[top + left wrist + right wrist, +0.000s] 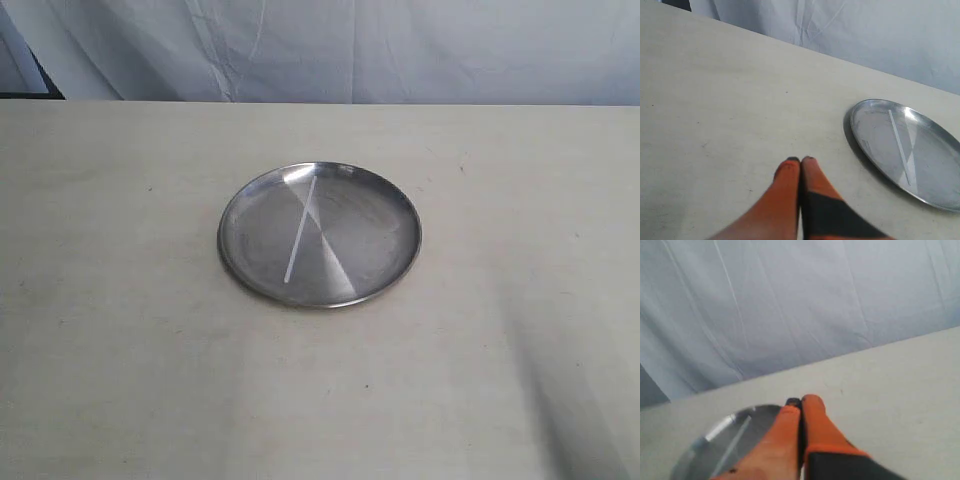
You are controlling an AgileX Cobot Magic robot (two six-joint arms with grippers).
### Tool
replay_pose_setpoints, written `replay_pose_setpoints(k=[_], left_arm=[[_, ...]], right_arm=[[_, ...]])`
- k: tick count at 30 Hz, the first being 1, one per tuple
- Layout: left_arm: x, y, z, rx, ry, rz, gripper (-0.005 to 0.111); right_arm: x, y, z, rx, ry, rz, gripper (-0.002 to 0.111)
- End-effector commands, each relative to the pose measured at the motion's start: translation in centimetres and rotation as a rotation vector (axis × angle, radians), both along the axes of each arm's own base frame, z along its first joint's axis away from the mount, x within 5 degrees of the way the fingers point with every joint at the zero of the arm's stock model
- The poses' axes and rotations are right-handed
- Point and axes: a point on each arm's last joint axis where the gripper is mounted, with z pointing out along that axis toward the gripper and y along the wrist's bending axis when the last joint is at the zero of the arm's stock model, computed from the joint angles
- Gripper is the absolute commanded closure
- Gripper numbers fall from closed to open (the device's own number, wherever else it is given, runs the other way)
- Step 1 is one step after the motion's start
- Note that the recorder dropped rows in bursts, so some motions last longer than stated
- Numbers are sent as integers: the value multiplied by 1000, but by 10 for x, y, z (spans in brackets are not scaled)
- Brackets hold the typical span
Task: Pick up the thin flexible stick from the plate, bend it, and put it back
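- Left gripper (800, 161): orange fingers with black patches, tips pressed together, nothing between them. It is over bare table (715, 100), with the plate (875, 150) near but apart from the tips. The tips do not touch the tabletop.
- Table (110, 300): pale beige surface with faint specks, filling most of the exterior view. Neither arm shows in that view.
- Dark corner (30, 75): a small black patch at 10 o'clock of the exterior view, just behind the table's far edge.
- Plate (385, 225): round, shiny steel, low raised rim, streaky wedge reflections. It sits flat on the table, roughly centre of the exterior view.
- Thin flexible stick (301, 229): straight whitish strip lying flat inside the plate, not held by anything. The far end is close to the rim at 12 o'clock and the near end points to 7 o'clock, short of the rim, so it lies a bit to the 9 o'clock side of the plate's centre. It also shows in the left wrist view (900, 146), straight and flat on the steel.
- Backdrop (400, 50): wrinkled pale blue-grey cloth behind the table's far edge, from 11 to 1 o'clock.
- Right gripper (801, 402): orange fingers, black base, tips shut against each other and empty. It hangs high up, well away from the plate, with the table and cloth beyond. No contact with the plate is visible.
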Motion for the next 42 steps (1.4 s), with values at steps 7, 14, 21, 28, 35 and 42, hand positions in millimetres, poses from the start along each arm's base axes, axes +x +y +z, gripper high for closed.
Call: replay_pose_setpoints(k=[7, 14, 21, 28, 35, 42], left_arm=[[0, 0, 0, 5, -4, 2, 107], [0, 0, 0, 5, -4, 2, 107], [0, 0, 0, 5, -4, 0, 107], [0, 0, 0, 5, -4, 0, 107], [0, 0, 0, 5, -4, 0, 107], [0, 0, 0, 5, -4, 0, 107]], right_arm=[[-6, -10, 35, 733, -203, -61, 108], [-22, -21, 84, 727, -428, -114, 108], [-17, -23, 150, 545, -510, -147, 108], [109, 7, 189, -17, 180, 129, 108], [268, 73, 137, -176, 804, 470, 108], [349, 191, 61, -572, 1056, 304, 108]])
